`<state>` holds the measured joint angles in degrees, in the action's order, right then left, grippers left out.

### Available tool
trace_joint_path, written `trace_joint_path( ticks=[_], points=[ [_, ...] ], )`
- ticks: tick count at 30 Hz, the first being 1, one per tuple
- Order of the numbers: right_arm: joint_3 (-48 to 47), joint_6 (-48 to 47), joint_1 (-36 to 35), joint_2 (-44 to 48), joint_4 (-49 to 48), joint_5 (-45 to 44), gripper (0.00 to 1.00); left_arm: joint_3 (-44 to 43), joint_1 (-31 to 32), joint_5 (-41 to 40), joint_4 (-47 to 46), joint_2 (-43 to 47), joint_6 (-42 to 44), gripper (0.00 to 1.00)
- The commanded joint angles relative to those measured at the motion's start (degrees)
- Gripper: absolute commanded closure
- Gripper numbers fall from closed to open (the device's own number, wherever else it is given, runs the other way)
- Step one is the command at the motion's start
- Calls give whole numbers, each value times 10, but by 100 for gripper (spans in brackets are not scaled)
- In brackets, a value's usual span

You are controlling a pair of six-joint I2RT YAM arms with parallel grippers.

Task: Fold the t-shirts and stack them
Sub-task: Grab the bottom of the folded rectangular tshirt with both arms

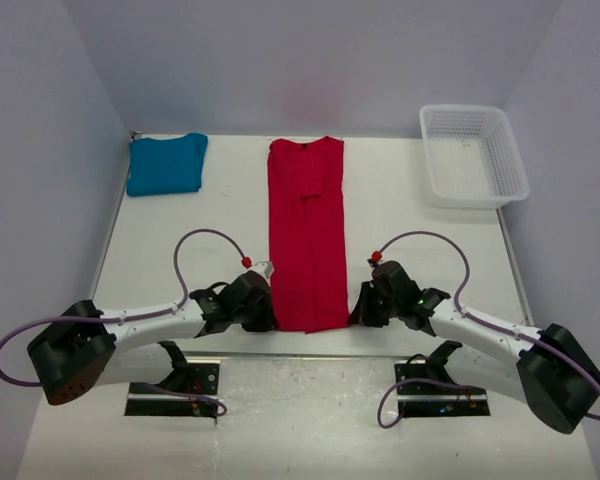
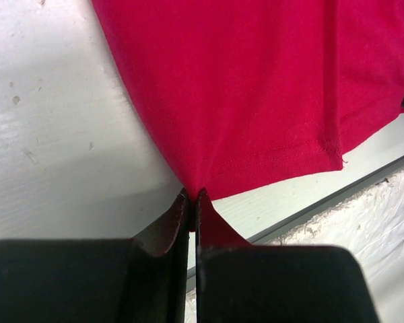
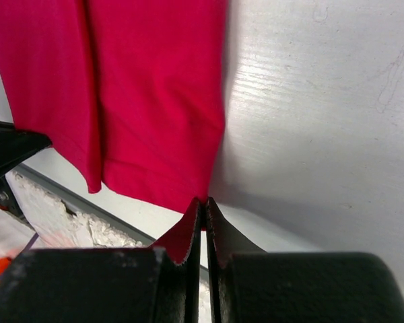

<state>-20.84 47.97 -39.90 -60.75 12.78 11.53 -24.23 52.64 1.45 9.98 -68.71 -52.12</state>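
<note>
Red t-shirt [image 1: 307,235]: folded into a long narrow strip and lying flat down the middle of the table [image 1: 410,215]. The collar end is toward the far edge and the hem is at the near edge, between your two arms.

Your left end effector [image 2: 192,198]: jaws closed tight, with the near-left hem corner of the red t-shirt pinched between the fingertips. In the left wrist view the cloth draws into a point where it enters the grip. The hem stitching runs off to the right just above the table's near edge.

Your right end effector [image 3: 202,205]: jaws also closed, gripping the near-right hem corner of the same shirt. A sliver of red shows between the fingertips. In the right wrist view the fold line down the strip is plain, and the other arm's dark finger shows at the left border.

Both end effectors sit low at the table surface, one on each side of the hem.

Teal-blue t-shirt [image 1: 166,164]: folded into a compact rectangle at the far left corner of the table, well apart from the red one and from both arms.

White mesh basket [image 1: 427,165]: far right corner, upright.
</note>
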Motion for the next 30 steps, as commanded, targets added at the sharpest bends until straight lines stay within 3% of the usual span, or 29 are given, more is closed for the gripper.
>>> trace_joint_path(
  ticks=[1,8,21,30],
  points=[
    [-10,-6,-9,-9,2,-11,100,25,4,-12,43,13,-9,100],
    [-38,7,-61,-41,30,-59,100,45,4,-9,57,42,-5,100],
    [-58,46,-106,28,124,-136,100,86,13,-30,130,175,-34,100],
    [-71,61,-162,12,125,-136,100,54,23,-19,131,155,-9,100]
  ],
)
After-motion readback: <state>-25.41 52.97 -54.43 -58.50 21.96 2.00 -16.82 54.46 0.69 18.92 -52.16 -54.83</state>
